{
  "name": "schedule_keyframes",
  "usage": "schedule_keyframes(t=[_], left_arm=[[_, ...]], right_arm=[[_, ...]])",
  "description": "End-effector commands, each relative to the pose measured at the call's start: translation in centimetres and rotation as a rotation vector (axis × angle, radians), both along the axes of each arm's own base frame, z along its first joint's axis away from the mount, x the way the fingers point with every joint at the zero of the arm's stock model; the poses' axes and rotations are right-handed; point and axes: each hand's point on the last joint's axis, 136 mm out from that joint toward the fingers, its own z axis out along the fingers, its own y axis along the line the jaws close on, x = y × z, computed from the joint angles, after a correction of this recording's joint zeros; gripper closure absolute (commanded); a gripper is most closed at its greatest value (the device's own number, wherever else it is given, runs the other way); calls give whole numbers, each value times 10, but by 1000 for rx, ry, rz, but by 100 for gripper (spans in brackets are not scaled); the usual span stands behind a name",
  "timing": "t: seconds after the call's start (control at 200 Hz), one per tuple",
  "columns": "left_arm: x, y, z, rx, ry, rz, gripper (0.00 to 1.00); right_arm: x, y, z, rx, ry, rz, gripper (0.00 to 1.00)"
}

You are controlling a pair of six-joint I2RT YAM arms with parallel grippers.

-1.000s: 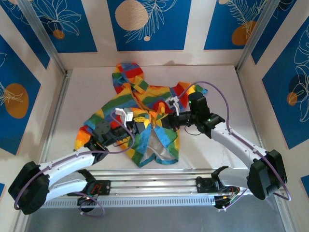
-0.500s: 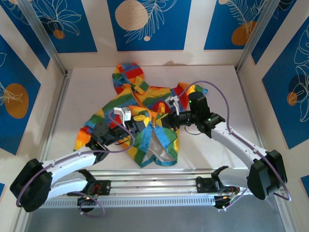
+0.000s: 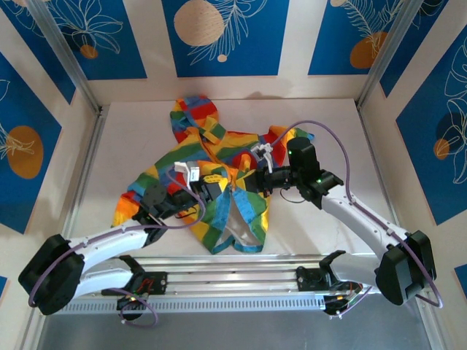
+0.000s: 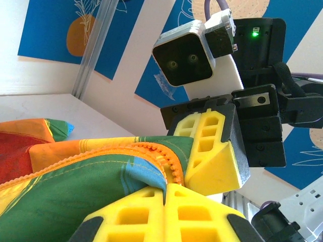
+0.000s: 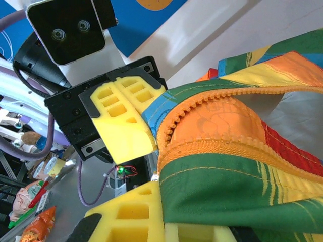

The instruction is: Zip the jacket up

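Observation:
The rainbow-striped jacket [image 3: 191,149] lies open on the table with its hood toward the back. My left gripper [image 3: 213,182] is shut on one front edge near the hem, pinching blue-green fabric [image 4: 75,186] right beside the orange zipper teeth [image 4: 174,159]. My right gripper [image 3: 248,181] is shut on the other front edge, with green fabric [image 5: 237,191] clamped between its yellow fingers [image 5: 133,217]. The two grippers face each other almost touching, and the zipper tape [image 5: 212,116] bulges between them. The slider is not visible.
The white table [image 3: 328,124] is walled by blue-and-white panels on three sides. An aluminium rail [image 3: 241,273] with the arm bases runs along the near edge. Bare table lies left and right of the jacket.
Both grippers stay shut on the jacket's front edges, close together. The left arm has shifted slightly and the hem below them has drawn a little narrower.

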Motion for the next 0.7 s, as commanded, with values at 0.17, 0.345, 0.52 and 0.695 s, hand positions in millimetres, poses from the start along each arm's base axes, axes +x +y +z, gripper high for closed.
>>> schedule_keyframes(t=[0.17,0.345,0.52,0.695], left_arm=[[-10,0,13,-63,-27,-52,100],[-9,-1,12,-71,-13,-59,100],[-8,-3,9,-81,6,-62,100],[-8,-4,7,-106,32,-75,100]], right_arm=[[0,2,21,42,-40,17,100],[1,2,21,46,-39,16,100],[5,2,21,43,-46,-11,100],[9,0,18,42,-54,-45,100]])
